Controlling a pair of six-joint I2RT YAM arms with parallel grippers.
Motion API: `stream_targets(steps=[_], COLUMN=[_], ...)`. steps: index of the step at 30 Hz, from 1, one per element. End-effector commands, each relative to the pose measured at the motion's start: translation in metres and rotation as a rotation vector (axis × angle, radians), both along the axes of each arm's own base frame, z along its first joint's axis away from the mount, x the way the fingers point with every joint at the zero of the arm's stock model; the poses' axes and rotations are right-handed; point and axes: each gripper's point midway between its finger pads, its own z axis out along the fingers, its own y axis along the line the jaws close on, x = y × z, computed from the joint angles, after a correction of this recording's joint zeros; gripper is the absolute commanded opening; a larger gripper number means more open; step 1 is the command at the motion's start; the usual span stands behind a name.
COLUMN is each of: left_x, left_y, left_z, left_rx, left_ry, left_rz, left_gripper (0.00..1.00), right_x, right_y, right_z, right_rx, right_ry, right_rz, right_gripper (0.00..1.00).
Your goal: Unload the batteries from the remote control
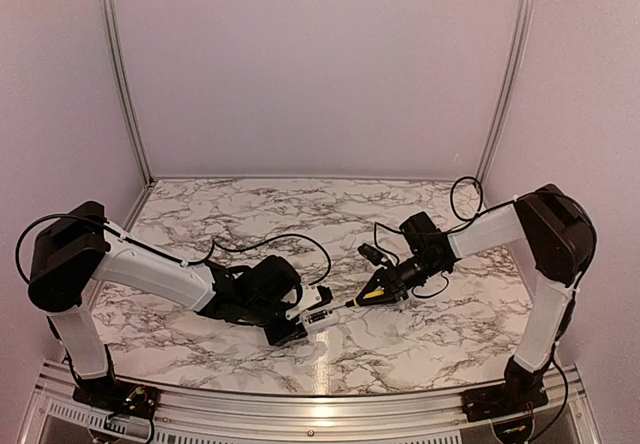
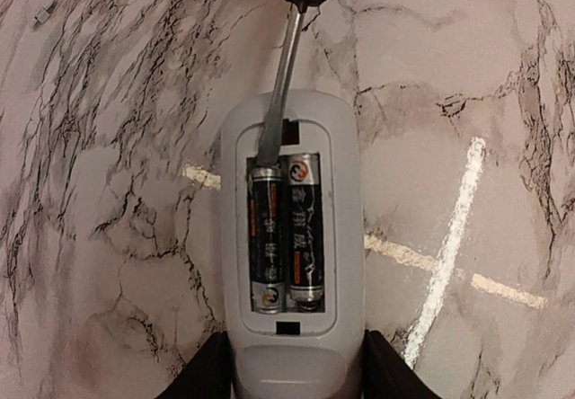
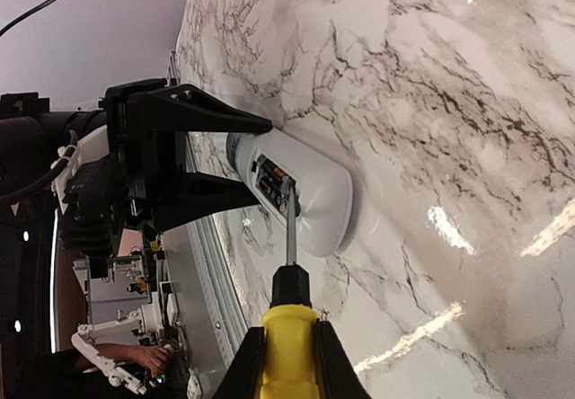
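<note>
Clamps the remote control (image 2: 344, 237), batteries (image 2: 304, 233) seated in its open bay, on the glossy marbled bench (image 3: 431, 102) between the left fingers (image 2: 205, 379) and pinches the yellow-handled screwdriver (image 3: 289, 345) in the right fingers (image 3: 244, 372), within pale pink walls (image 1: 320, 64).

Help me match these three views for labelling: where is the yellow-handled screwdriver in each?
Top external: screwdriver low, just right of centre, tip toward the remote control.
Left wrist: screwdriver top centre, its shaft slanting down onto the remote control.
Right wrist: screwdriver bottom centre, yellow handle, shaft pointing up.
Shared landmark: the remote control, at the tip in all three.
</note>
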Motion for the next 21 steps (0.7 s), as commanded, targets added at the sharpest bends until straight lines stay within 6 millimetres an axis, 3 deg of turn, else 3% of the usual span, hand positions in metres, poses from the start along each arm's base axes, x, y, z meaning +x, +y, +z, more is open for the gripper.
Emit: stream_targets(steps=[1, 12, 21], left_x=[0.000, -0.001, 0.002], left_y=[-0.038, -0.045, -0.043], left_z=[0.044, 0.033, 0.033], left_rx=[-0.193, -0.156, -0.150], left_ry=[-0.039, -0.012, -0.010], left_rz=[-0.071, -0.103, -0.073], left_gripper=[0.00, 0.00, 0.00], right_x=[-0.029, -0.036, -0.036], right_y=[0.020, 0.037, 0.034], right_z=[0.031, 0.058, 0.038], right_rx=[0.140, 0.222, 0.106], right_ry=[0.047, 0.007, 0.006], right_rz=[0.100, 0.114, 0.086], right_gripper=[0.00, 0.00, 0.00])
